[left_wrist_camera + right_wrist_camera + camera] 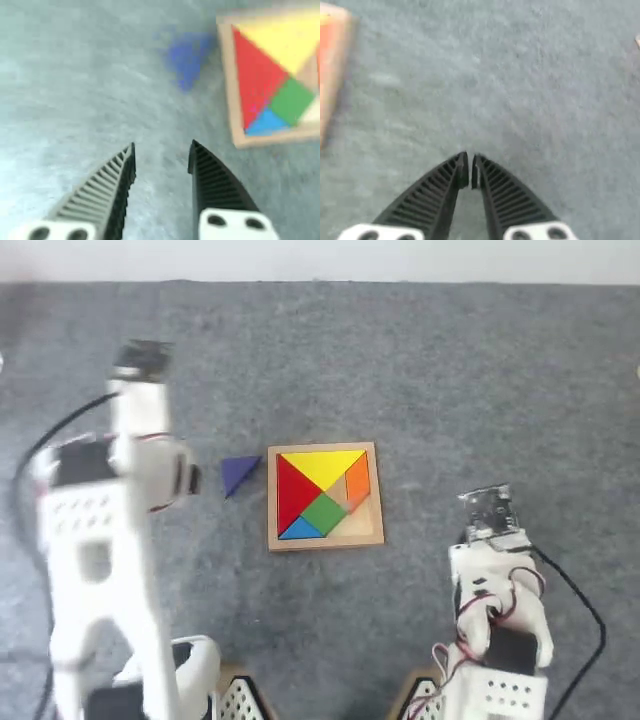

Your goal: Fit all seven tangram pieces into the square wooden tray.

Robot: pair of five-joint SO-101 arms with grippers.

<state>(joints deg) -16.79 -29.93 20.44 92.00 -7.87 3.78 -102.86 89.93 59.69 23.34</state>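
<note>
A: What are your left fingers doing?
B: Your left gripper [162, 147] has its fingers spread, and nothing is between them. Under them is the grey mat [75, 100].

A: And your right ones?
B: Your right gripper [470, 161] has its fingers pressed together, almost tip to tip, and they pinch nothing. It hangs over the mat to the right of the tray [325, 542], nearer to the table's near edge.

A: Where is the loose piece?
B: The blue triangle [187, 55] lies flat on the mat ahead of your left fingers. It is just beside the tray's left edge, close to the far left corner.

A: And inside the tray?
B: The yellow piece [322, 467], red piece [293, 490], green piece [323, 512], orange piece [358, 480] and light blue piece [300, 530] are in it. Near the near right corner is a pale patch. I cannot tell if it is a piece or bare wood.
</note>
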